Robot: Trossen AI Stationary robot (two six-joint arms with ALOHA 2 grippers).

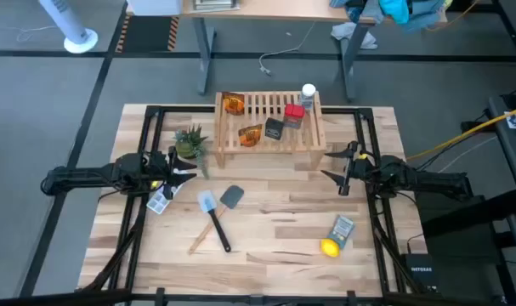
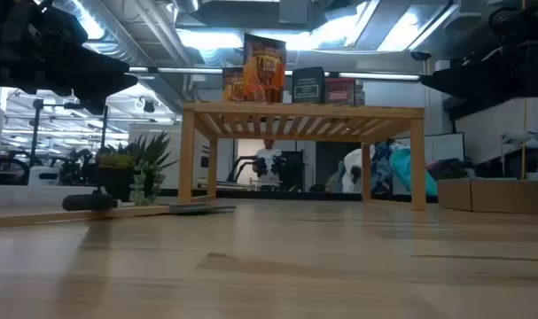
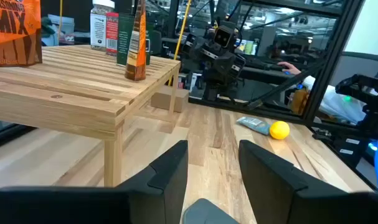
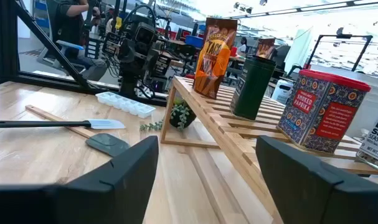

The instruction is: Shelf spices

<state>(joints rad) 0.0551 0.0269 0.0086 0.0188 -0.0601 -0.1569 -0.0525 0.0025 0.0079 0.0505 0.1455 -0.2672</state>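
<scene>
spices [image 1: 275, 126] on shelf [image 1: 313, 146] | both jaws open, empty, well apart

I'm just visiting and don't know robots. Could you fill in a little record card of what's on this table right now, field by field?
Shelf: low wooden rack at the table's far middle
On shelf: two orange packets, black box, red box, white-capped bottle
Left gripper: open, empty, beside the small plant
Right gripper: open, empty, right of the shelf
Elsewhere on table: two spatulas, ice tray, lemon, grey-blue packet
</scene>
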